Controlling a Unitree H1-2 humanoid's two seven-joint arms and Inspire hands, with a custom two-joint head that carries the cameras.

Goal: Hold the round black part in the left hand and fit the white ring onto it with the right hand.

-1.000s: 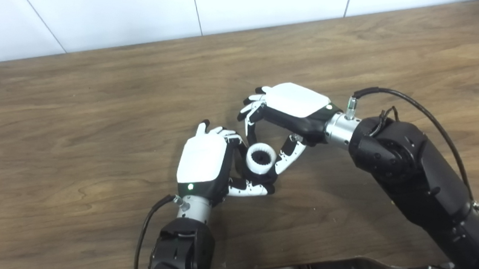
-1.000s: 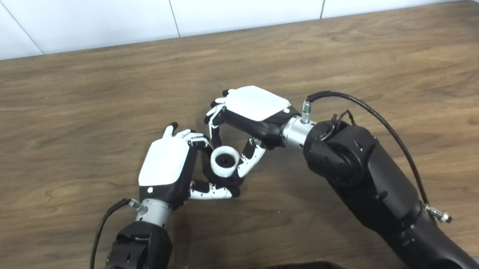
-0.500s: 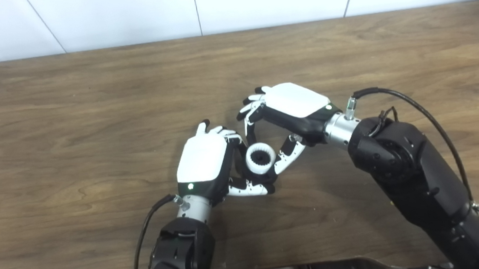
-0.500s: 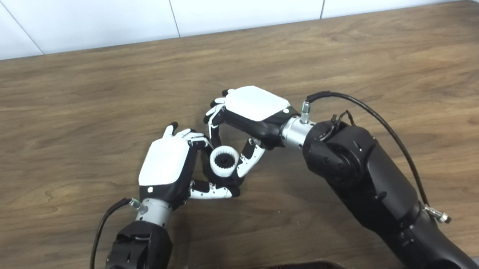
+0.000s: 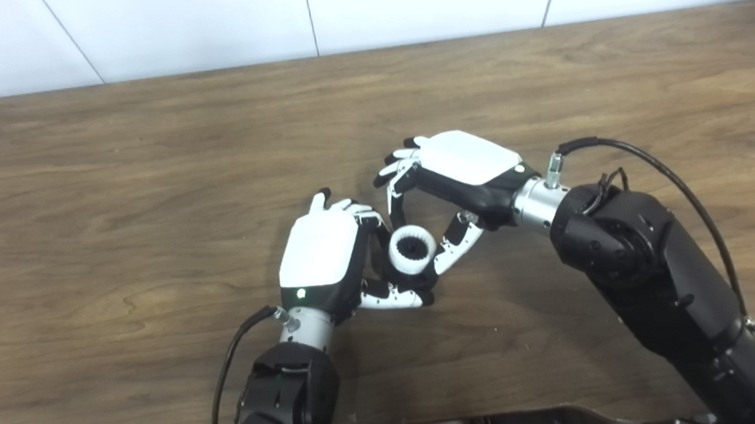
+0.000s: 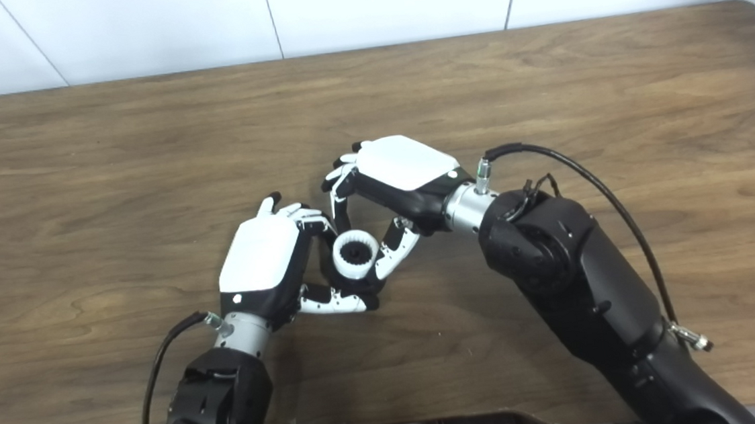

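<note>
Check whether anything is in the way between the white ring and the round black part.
Nothing visible. The white ring already sits on the round black part, held in the left robot hand; the right robot hand has fingers at its side. The table around is bare.

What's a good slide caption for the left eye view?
Both hands, left hand and right hand, meet around the white ring above the wooden table.

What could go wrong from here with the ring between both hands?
1. The white ring already sits around the round black part; if it is only partly seated, letting go might leave it tilted. The views cannot show how far down it is.
2. The right hand pinches the ring with finger and thumb, close beside the left hand's fingers; the fingers could collide or nudge the part out of the left hand's hold.
</note>
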